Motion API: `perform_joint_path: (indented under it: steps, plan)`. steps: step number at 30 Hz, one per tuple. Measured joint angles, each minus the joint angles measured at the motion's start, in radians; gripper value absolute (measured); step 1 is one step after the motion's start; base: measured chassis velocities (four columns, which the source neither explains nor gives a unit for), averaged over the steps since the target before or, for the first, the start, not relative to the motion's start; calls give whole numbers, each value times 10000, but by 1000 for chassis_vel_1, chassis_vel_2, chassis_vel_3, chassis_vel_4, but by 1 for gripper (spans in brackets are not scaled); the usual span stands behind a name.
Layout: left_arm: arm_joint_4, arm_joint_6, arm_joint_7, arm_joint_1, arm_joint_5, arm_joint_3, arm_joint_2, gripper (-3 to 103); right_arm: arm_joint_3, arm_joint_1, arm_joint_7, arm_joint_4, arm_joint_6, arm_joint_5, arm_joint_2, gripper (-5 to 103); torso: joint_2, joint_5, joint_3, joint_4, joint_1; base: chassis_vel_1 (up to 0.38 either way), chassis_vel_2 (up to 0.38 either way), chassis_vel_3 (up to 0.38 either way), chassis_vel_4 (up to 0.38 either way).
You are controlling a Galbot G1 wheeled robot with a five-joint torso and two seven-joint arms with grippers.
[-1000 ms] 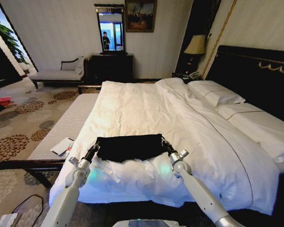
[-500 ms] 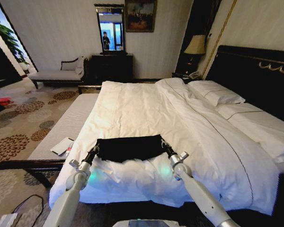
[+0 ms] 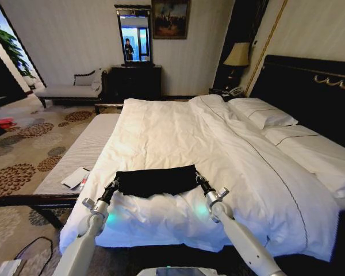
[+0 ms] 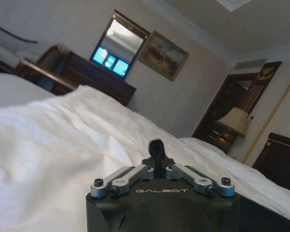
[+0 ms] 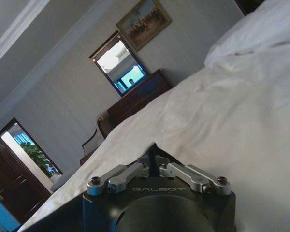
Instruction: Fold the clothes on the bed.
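Pale striped walls, floral carpet [image 3: 23, 155], dark dresser [image 3: 135, 81], mirror [image 3: 134, 34], bedside lamp [image 3: 237, 56].

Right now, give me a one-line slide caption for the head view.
Both end effectors, left and right, grip opposite ends of the black T-shirt on the white bed.

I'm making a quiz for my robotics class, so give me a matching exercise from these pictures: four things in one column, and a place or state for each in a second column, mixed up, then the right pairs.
Things:
1. black T-shirt
2. left gripper
3. right gripper
4. lamp

Places or states:
A. beside the dark headboard, far from the arms
B. at the shirt's left end, fingers shut
C. spread as a dark band on the white duvet near the foot of the bed
D. at the shirt's right end, fingers shut

Pairs: 1-C, 2-B, 3-D, 4-A
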Motion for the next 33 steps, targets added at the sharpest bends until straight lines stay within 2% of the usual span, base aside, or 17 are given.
perform_joint_path:
  steps: [2, 6, 8, 10, 11, 12, 13, 15, 17, 18, 19, 20, 23, 27, 28, 31, 33]
  plan:
    - [-161, -62, -12, 131, 10, -96, 45, 14, 73, -57, 9, 127, 45, -6, -82, 9, 0, 0, 0, 0, 0, 0, 0, 0, 0]
    - [-894, -257, -29, 573, -13, -547, 242, 25, 418, -295, 160, 781, 164, 22, -445, 25, 0, -1, 0, -3, 0, 0, 0, 0, 0]
    - [-1547, -303, -65, 826, -150, -905, 386, 36, 649, -447, 328, 1331, 191, 33, -691, 37, 0, 1, 0, -2, 0, 0, 0, 0, 0]
    - [-2382, -331, -206, 1036, -299, -1267, 567, 46, 841, -539, 614, 1942, 194, 82, -955, 41, 0, -1, 0, -3, -1, 0, 0, 0, 0]
    - [-2382, -331, -206, 1036, -299, -1267, 567, 46, 841, -539, 614, 1942, 194, 82, -955, 41, 0, -1, 0, -3, -1, 0, 0, 0, 0]
    - [-2905, -292, -396, 1059, -380, -1427, 657, 52, 887, -491, 825, 2306, 185, 209, -1103, 52, 1, 0, -1, -5, -1, 0, 0, 0, 0]
    - [-3250, -218, -601, 1020, -414, -1508, 696, 57, 868, -371, 1052, 2515, 145, 321, -1197, 52, 1, 2, -1, -5, -2, 0, 0, 0, 0]
    - [-3568, -83, -891, 918, -447, -1563, 716, 57, 796, -190, 1310, 2678, 65, 407, -1294, 58, 1, -1, -1, -3, -1, 0, 0, 0, 0]
    - [-4126, 301, -1546, 610, -487, -1594, 734, 68, 517, 204, 1795, 2851, -163, 507, -1435, 69, 1, -3, 0, -1, -1, 0, 0, 0, 0]
    - [-4542, 763, -2099, 267, -494, -1555, 747, 74, 265, 538, 2097, 2862, -346, 612, -1504, 74, 0, 3, 2, -3, 0, 0, 0, 0, 0]
    - [-4542, 763, -2099, 267, -494, -1555, 747, 74, 265, 538, 2097, 2862, -346, 612, -1504, 74, 0, 3, 2, -3, 0, 0, 0, 0, 0]
    - [-4804, 1167, -2480, 4, -493, -1472, 764, 79, 29, 865, 2304, 2854, -459, 784, -1551, 74, 0, 2, 1, -6, 0, 0, 0, 0, 0]
    - [-5529, 2265, -3454, -528, -433, -1304, 779, 89, -1027, 2136, 3196, 2653, -1074, 1794, -1604, 90, -1, 8, 3, -9, 2, 0, 0, 0, 0]
    - [-5946, 2714, -3962, -607, -279, -1233, 754, 98, -1931, 3334, 3733, 2225, -1515, 2376, -1490, 99, 1, -10, 1, 1, 1, 0, 0, 0, 0]
    - [-6198, 2847, -4119, -540, -206, -1186, 714, 100, -2516, 3872, 3808, 1758, -1600, 2524, -1336, 100, 0, 3, 3, 3, 2, 0, 0, 0, 0]
    - [-6407, 2928, -4192, -529, -176, -1009, 664, 100, -3002, 4345, 3558, 1068, -1545, 2609, -1087, 100, 0, -4, 2, 8, 1, 0, 0, 0, 0]
    - [-6497, 2963, -4197, -613, -169, -807, 628, 100, -3127, 4439, 3205, 503, -1375, 2655, -797, 100, 0, -2, 2, -10, 2, 0, 0, 0, 0]
